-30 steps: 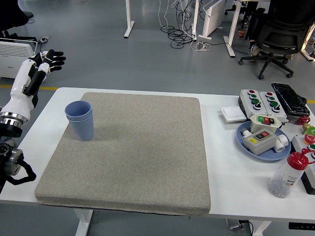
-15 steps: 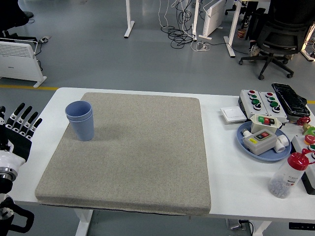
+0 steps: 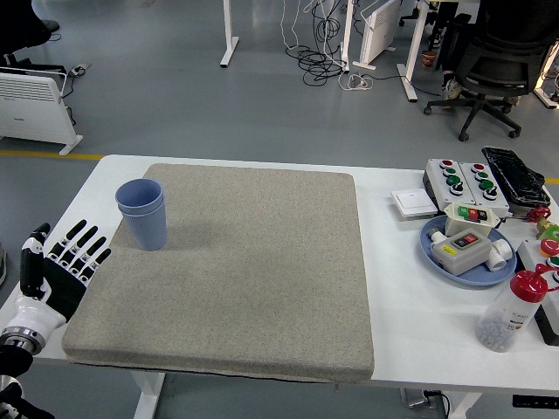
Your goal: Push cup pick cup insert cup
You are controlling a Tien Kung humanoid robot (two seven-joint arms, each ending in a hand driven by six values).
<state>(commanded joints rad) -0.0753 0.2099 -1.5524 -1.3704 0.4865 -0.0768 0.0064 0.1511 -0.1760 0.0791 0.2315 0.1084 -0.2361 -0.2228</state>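
Two blue cups (image 3: pixel 143 213) stand nested, one inside the other, upright at the far left of the grey mat (image 3: pixel 236 271). My left hand (image 3: pixel 63 266) is at the table's near left edge, fingers spread and empty, below and left of the cups and apart from them. My right arm is out of view.
At the right stand a blue plate (image 3: pixel 465 255) with switch boxes, a button box (image 3: pixel 461 177), a black tray (image 3: pixel 515 176), a white switch (image 3: pixel 412 202) and a red-capped bottle (image 3: pixel 511 310). Office chairs and desks stand on the floor behind.
My left hand has come down from high at the far left to the table's near left edge, then shifted right toward the mat. The cups have not moved.
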